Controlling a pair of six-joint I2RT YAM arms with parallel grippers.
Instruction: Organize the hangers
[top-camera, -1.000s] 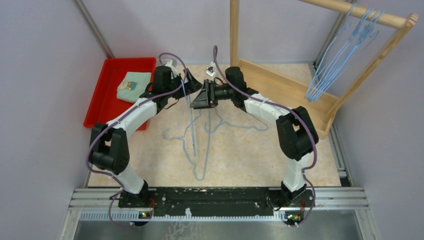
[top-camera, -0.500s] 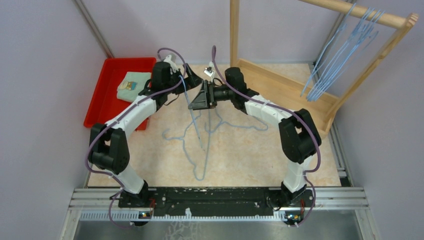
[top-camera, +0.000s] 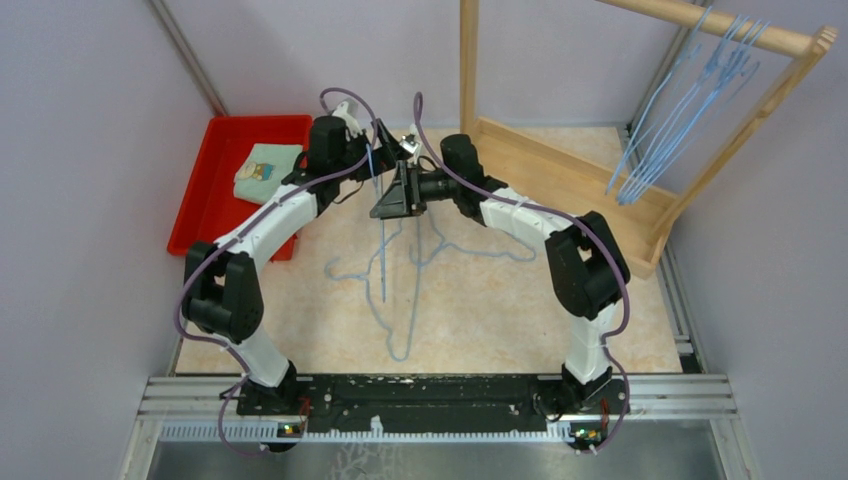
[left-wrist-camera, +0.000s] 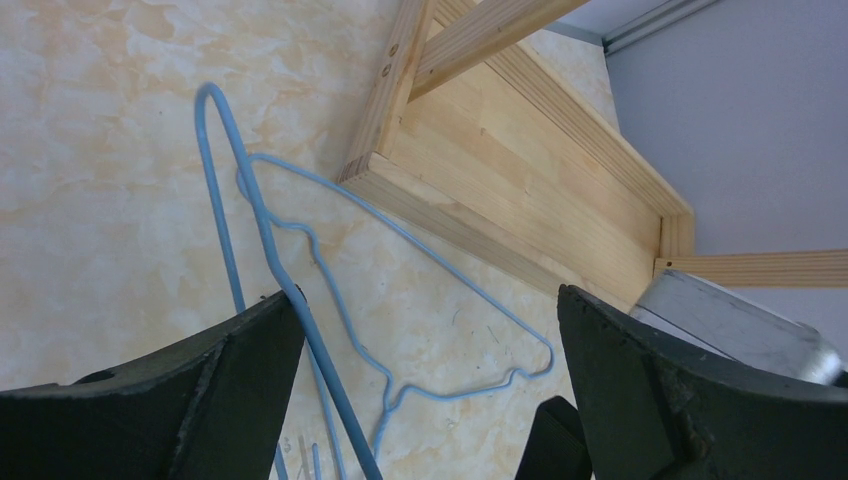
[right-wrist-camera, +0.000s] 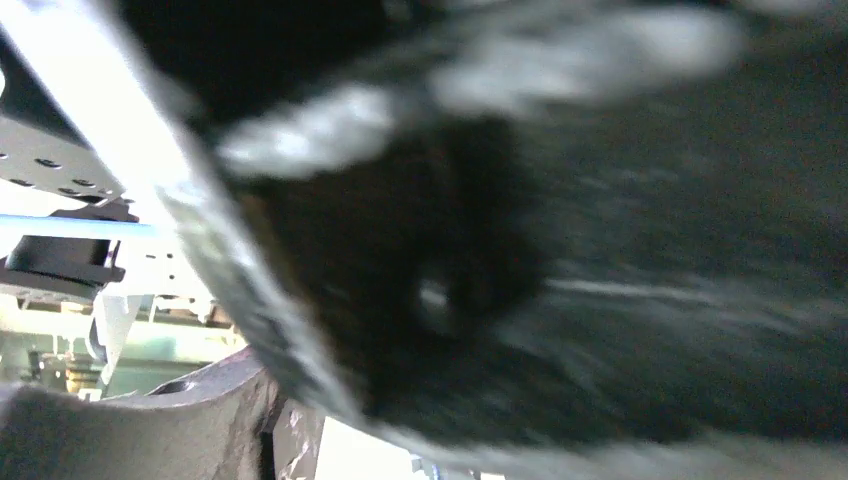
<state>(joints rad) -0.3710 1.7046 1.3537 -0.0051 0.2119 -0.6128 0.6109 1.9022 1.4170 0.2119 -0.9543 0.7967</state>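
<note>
Left hand (left-wrist-camera: 428, 300) spread wide; one hanger (top-camera: 382, 250) against inner edge of one finger (left-wrist-camera: 230, 380), dangling edge-on below that hand. Can't tell for right hand (top-camera: 397, 193): wrist view blurred dark; sits just beside left hand. More hangers (top-camera: 412, 300) flat on surface (top-camera: 500, 320) beneath both hands. Another bunch (top-camera: 660, 130) hooked on rail of wooden rack (top-camera: 560, 170), well off to right hand's right. Red tray (top-camera: 195, 215) with folded cloth (top-camera: 268, 172) to left hand's left.
</note>
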